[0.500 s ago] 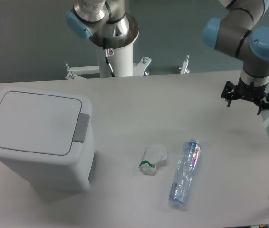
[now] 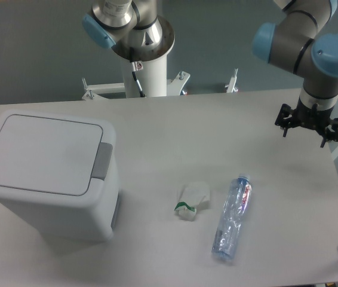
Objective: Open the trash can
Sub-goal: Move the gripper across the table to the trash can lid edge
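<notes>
One arm, one target: gripper (image 2: 310,127) at right edge of frame, trash can (image 2: 48,173) at far left, well apart.
Gripper state: pointing down over the table (image 2: 229,119), holding nothing; seen from above, so I cannot tell how far the fingers are spread.
Trash can: sits on the table at left-centre of frame, lid (image 2: 42,153) flat and closed.
Latch: grey push-button (image 2: 102,160) on the lid's right edge, the side facing the gripper.
Key relation: latch lies left of and slightly lower in frame than the gripper; travel is a little over half the table width, right to left.
Can axis: lid's longer side runs roughly left-right in frame, tilted a little; hinge presumably on the far left side, not visible.
Clutter: crumpled wrapper (image 2: 192,199) and clear bottle (image 2: 233,218) lie in lower-centre of frame, below a straight line from gripper to latch.
Open room: upper-centre table band between gripper and can shows nothing in the way.
Edges: gripper is near the table's right edge; can's left side is at the frame's left border.
Progress: judged not started, lid untouched.
Risk: pressing off-centre on the latch may slide the can instead of releasing it.
</notes>
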You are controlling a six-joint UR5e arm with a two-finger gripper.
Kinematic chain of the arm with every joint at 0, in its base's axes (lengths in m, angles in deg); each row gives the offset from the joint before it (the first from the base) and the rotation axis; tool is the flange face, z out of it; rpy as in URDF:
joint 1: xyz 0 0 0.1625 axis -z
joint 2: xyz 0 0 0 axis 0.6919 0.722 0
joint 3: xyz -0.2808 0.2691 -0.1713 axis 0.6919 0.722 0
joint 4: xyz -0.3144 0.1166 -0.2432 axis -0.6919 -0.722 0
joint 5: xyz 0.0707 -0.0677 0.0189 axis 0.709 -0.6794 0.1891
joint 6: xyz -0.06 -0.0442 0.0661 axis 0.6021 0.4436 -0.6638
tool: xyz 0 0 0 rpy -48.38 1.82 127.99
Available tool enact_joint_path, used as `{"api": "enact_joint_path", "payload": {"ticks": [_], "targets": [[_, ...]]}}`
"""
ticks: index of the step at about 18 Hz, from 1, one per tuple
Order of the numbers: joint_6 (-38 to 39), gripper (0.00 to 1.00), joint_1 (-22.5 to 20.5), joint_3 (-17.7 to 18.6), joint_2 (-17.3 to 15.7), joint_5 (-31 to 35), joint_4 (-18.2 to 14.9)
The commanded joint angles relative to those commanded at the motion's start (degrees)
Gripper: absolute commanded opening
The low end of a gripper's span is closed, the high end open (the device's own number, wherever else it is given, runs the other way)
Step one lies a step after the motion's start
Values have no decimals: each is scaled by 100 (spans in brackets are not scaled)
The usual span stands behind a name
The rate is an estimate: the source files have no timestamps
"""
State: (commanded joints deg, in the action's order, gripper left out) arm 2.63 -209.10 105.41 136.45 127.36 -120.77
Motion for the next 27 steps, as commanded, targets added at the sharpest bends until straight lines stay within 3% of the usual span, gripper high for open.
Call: {"api": "enact_joint_path", "payload": {"ticks": [4,8,12,15,20,27], "targets": [[500,100,52,18,-35,-386,193],[1922,100,175,-34,-290,-1133,237],[3144,100,737,-219,-334,-1592,237],[3813,100,1185,-281,-623,-1618,237],[4324,100,1485,-369,-1063,-2443,237],[4483,100,2380,61,-1468,-2733,246]]}}
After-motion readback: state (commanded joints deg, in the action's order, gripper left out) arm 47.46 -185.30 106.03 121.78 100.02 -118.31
